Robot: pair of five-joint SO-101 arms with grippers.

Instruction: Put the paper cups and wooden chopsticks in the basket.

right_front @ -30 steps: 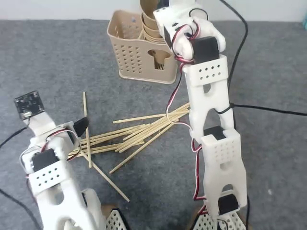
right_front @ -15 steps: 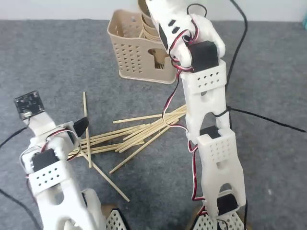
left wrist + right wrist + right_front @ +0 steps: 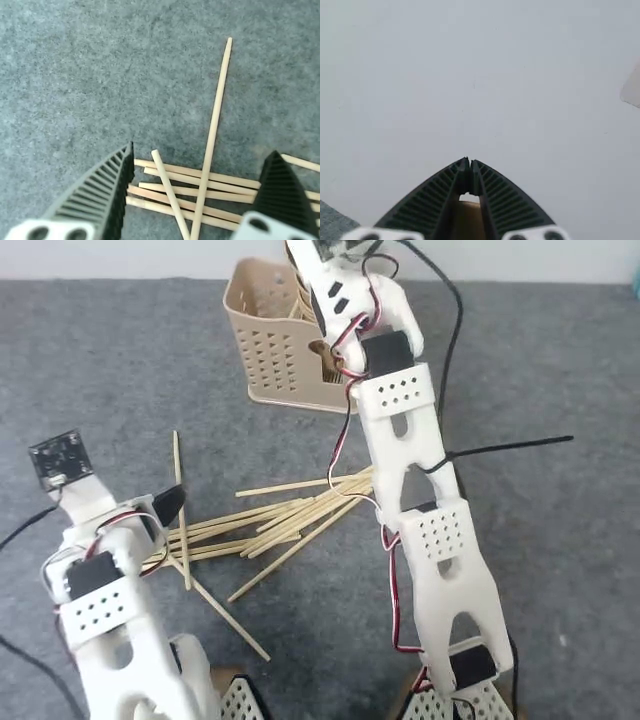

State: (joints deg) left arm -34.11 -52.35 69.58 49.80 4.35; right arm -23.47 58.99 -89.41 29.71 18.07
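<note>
High view, step: your right arm is stretched over the basket (image 3: 275, 350) at the far side of the worktop (image 3: 120, 360), so the cup drop looks to be in hand.
High view, chopsticks (image 3: 290, 520): they lie flat and fanned, long axis running from the left arm towards the right arm.
Left wrist view, left pincer (image 3: 202, 150): released, jaws wide astride the pile; one crossing stick (image 3: 217, 100) points away.
Right wrist view, right pincer (image 3: 470, 161): clenched on a tan strip, likely a paper cup (image 3: 466, 220).
Next: release over the basket, then gather the sticks along their length.

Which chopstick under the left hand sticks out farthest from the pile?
The long chopstick lying across the bundle under the open left hand; its tip reaches onto bare carpet, while the others lie stacked.
</note>
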